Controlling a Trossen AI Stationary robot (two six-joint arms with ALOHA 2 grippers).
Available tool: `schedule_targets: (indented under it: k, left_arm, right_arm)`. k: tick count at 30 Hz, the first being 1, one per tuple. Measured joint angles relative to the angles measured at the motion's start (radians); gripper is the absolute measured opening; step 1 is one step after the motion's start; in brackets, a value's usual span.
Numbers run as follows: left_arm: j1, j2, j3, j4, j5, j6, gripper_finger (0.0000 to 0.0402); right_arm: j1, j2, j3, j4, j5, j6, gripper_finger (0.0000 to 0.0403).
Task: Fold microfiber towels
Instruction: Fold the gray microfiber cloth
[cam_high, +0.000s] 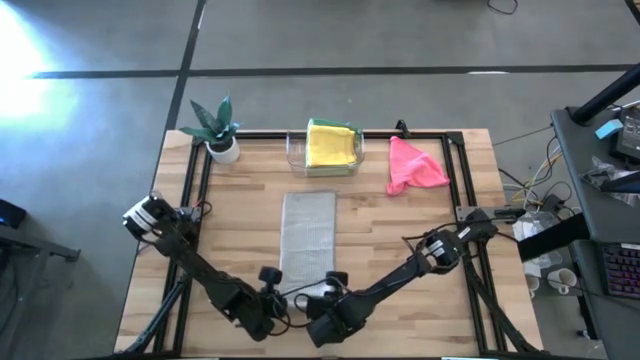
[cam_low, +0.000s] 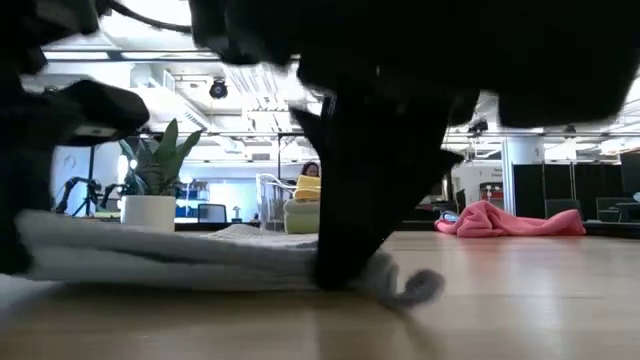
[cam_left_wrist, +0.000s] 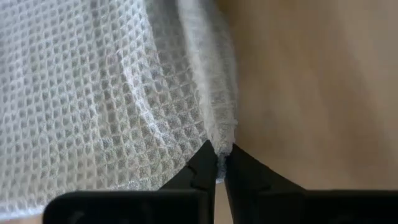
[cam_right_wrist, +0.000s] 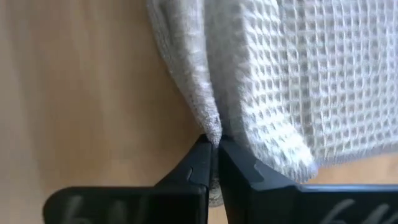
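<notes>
So the wooden table (cam_high: 420, 260) takes up most of the high view, with the grey towel (cam_high: 308, 232) lying mid-table as a long strip, its long axis running 12 to 6 o'clock. Up at the 12 o'clock edge there's a clear tray (cam_high: 295, 150) holding the yellow towel (cam_high: 332, 145), the pink towel (cam_high: 412, 166) bunched at roughly 1 o'clock, and a little potted plant (cam_high: 217, 128) at 11. Both arms reach in to the strip's 6 o'clock end: the left gripper (cam_left_wrist: 219, 167) has its jaws pinched tight on one near corner of the grey towel, and the right gripper (cam_right_wrist: 213, 157) is clamped the same way on the other near corner. The cloth stretches straight away from both sets of jaws toward 12, so I'd guess the next fold means carrying that near edge up and over along the long axis. Neither arm looks closer; they're about even, side by side.
</notes>
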Motion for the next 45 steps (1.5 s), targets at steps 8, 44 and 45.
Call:
schedule_targets:
  k: [8,44,45]
  left_arm:
    - [-0.007,-0.055,0.056,0.003,0.175,0.001,0.0008]
    - [0.277,-0.300,-0.033,-0.329,0.101,-0.366,0.0008]
    - [0.287,-0.300,-0.038,-0.326,0.101,-0.366,0.0008]
  right_arm:
    - [0.050,-0.032,0.121,0.004,-0.045,0.140,0.0011]
    - [-0.166,-0.029,0.234,-0.304,0.039,0.298,0.0011]
    - [-0.175,-0.024,0.233,-0.304,0.039,0.293,0.0011]
